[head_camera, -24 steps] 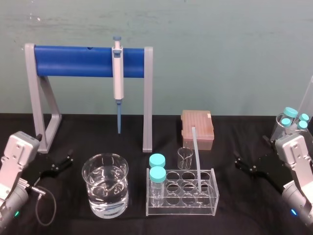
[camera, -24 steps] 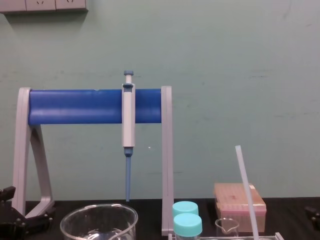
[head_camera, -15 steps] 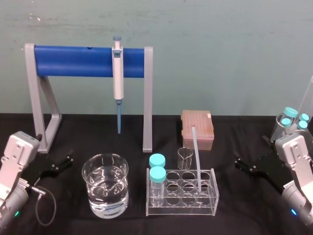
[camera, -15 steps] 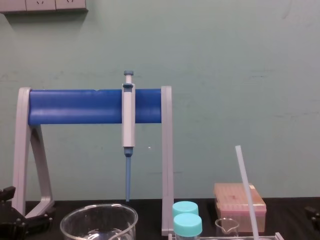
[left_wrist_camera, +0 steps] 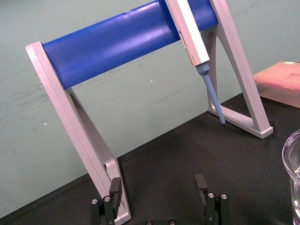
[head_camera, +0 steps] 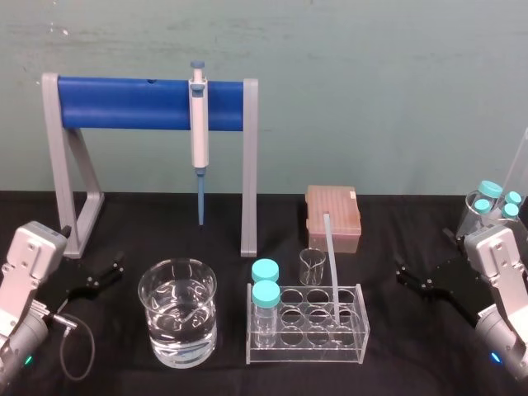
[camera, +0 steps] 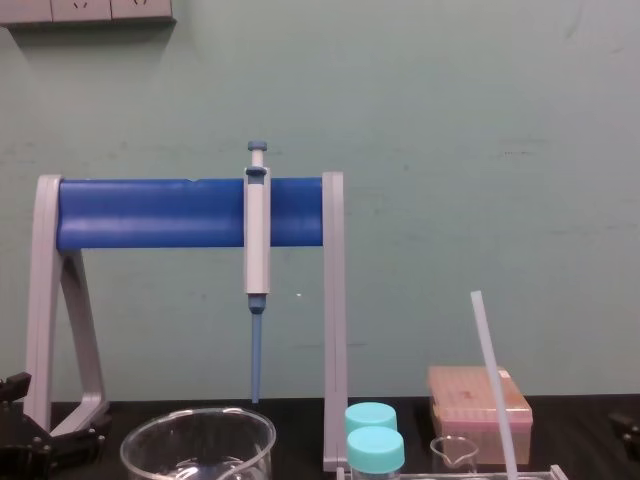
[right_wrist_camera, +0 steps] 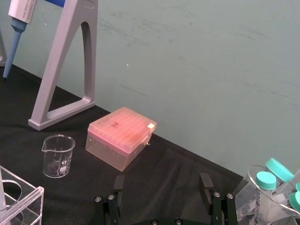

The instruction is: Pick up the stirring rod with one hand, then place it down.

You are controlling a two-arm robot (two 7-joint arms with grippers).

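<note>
The stirring rod (head_camera: 332,264) is a thin translucent white stick standing tilted in a back hole of the clear tube rack (head_camera: 360,330) at centre right; in the chest view the stirring rod (camera: 493,380) leans left above the rack. My left gripper (head_camera: 111,268) rests low at the left of the table, open and holding nothing, and its two black fingers (left_wrist_camera: 115,185) stand well apart. My right gripper (head_camera: 404,276) sits at the right side, about a hand's width from the rack, also open and holding nothing, with its fingers (right_wrist_camera: 205,180) spread.
A grey-and-blue pipette (head_camera: 199,115) hangs on the blue-barred stand (head_camera: 132,103) at the back. A glass beaker of water (head_camera: 177,313) stands left of the rack. Two teal-capped tubes (head_camera: 266,301) stand in the rack. A small beaker (head_camera: 312,266) and a pink tip box (head_camera: 333,216) lie behind it.
</note>
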